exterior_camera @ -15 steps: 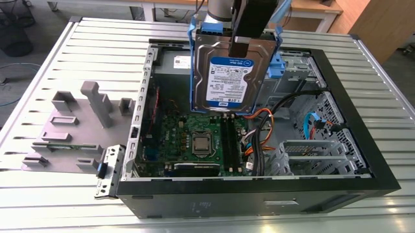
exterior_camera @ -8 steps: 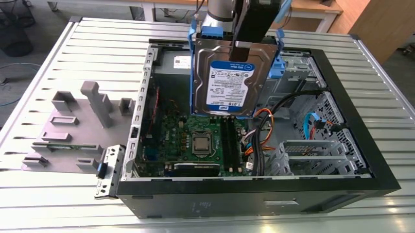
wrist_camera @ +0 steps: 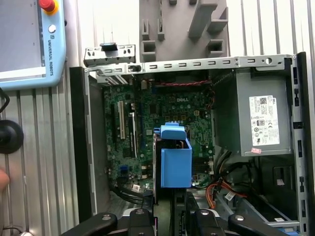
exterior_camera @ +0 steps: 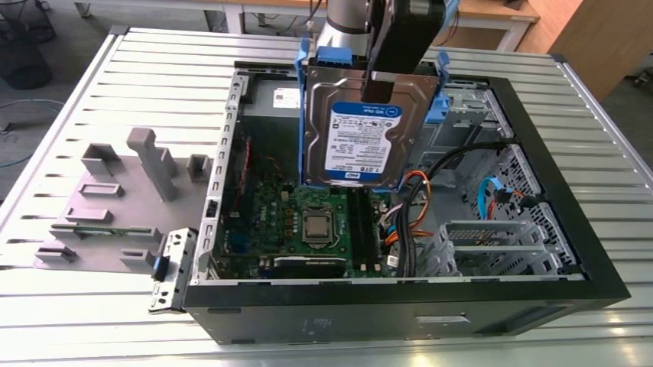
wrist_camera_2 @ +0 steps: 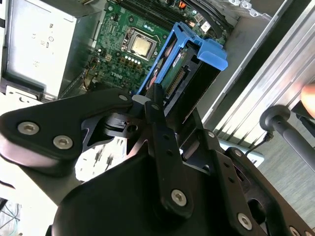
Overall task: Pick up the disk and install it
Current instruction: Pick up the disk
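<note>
The disk (exterior_camera: 359,130), a silver drive with a white-and-blue label and blue side rails, hangs upright above the open computer case (exterior_camera: 571,229). My gripper (exterior_camera: 400,75) is shut on its top end. The drive's lower edge hovers over the green motherboard (exterior_camera: 306,222), apart from it. In both wrist views the disk (wrist_camera_2: 189,73) (wrist_camera: 176,162) shows end-on, blue rails leading, between my black fingers (wrist_camera_2: 153,105). The gripper (wrist_camera: 170,201) points down into the case.
A grey power-supply box (wrist_camera: 258,123) fills one corner of the case. A metal drive cage (exterior_camera: 490,245) and orange and blue cables (exterior_camera: 490,195) lie at the exterior view's right. A grey fixture (exterior_camera: 122,199) with upright blocks stands left of the case. A teach pendant (wrist_camera: 29,39) rests on the slatted table.
</note>
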{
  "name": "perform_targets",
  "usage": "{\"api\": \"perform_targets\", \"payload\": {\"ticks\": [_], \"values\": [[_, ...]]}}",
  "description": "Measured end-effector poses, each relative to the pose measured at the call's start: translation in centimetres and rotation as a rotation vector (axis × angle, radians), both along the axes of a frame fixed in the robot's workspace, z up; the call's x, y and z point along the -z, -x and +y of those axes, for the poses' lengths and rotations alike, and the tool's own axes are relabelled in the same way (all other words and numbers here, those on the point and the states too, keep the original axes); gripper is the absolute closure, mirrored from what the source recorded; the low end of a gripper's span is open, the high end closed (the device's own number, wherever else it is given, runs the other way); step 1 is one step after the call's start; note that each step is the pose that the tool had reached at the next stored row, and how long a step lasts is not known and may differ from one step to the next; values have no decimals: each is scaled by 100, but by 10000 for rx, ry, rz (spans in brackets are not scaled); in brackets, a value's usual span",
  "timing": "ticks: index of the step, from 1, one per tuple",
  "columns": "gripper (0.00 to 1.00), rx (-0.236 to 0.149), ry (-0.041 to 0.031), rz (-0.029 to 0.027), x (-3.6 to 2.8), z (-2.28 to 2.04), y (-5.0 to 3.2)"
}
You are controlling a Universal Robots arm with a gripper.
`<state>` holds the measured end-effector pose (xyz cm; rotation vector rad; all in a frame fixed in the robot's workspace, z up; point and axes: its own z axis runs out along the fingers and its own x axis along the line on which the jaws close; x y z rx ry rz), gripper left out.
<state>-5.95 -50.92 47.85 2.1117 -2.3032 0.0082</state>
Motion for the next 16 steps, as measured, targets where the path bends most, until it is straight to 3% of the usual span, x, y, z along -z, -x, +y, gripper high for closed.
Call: {"api": "perform_targets", "payload": {"ticks": [16], "values": [[65, 1, 1, 0, 11, -157, 0]]}}
